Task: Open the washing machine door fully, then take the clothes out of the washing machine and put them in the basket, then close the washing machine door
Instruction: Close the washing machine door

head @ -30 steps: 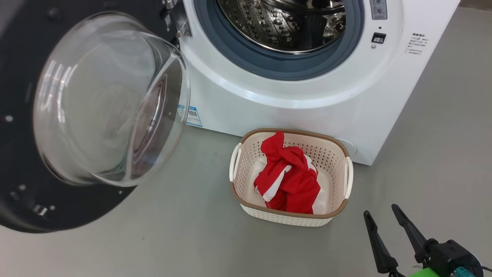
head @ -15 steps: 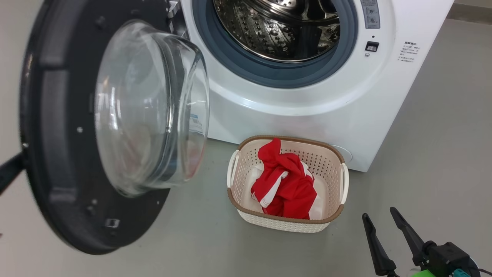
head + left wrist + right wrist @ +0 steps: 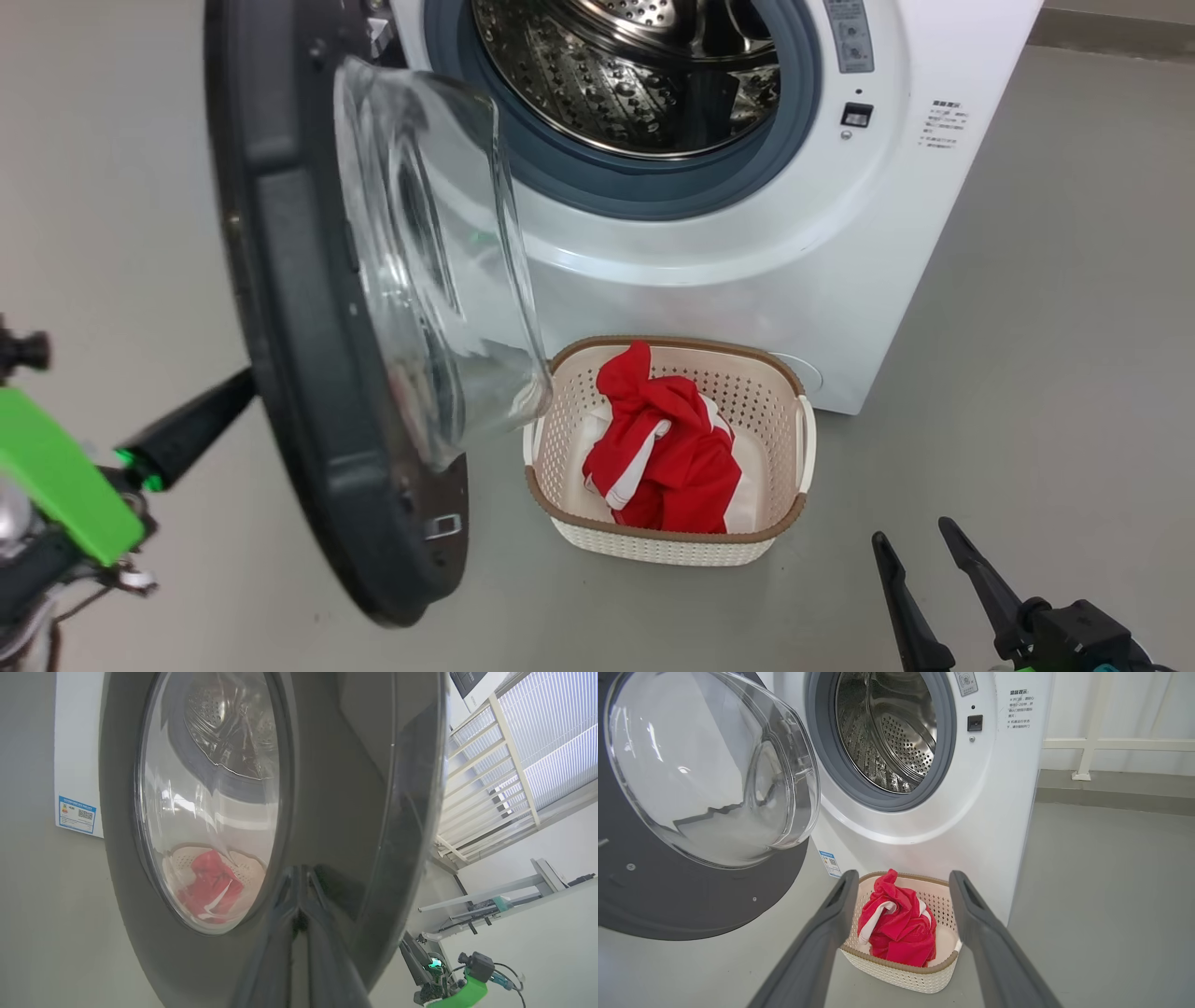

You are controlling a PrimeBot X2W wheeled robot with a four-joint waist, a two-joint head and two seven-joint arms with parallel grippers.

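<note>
The washing machine (image 3: 709, 271) stands with its steel drum (image 3: 635, 84) bare of clothes. Its door (image 3: 299, 327) is half swung, nearly edge-on, the glass bowl bulging towards the basket (image 3: 672, 347). The red clothes (image 3: 663, 448) lie bunched in the basket on the floor. My left gripper (image 3: 238, 387) is shut, its fingers together against the door's (image 3: 336, 788) glossy outer face at my left gripper's tips (image 3: 299, 905). My right gripper (image 3: 912, 534) hangs open and holds nothing, right of the basket; between its fingers (image 3: 831, 924) I see the clothes (image 3: 899, 924) and basket (image 3: 896, 975).
The basket sits on grey floor close to the machine's front, just right of the door's lower edge. A blue label (image 3: 77, 814) is on the machine's front. A white railing (image 3: 1111, 744) runs behind on the right. Bare floor lies right of the machine.
The door has swung from facing me to nearly edge-on, towards the opening. My left gripper has come into view behind it. The camera has shifted; my right gripper stays open.
</note>
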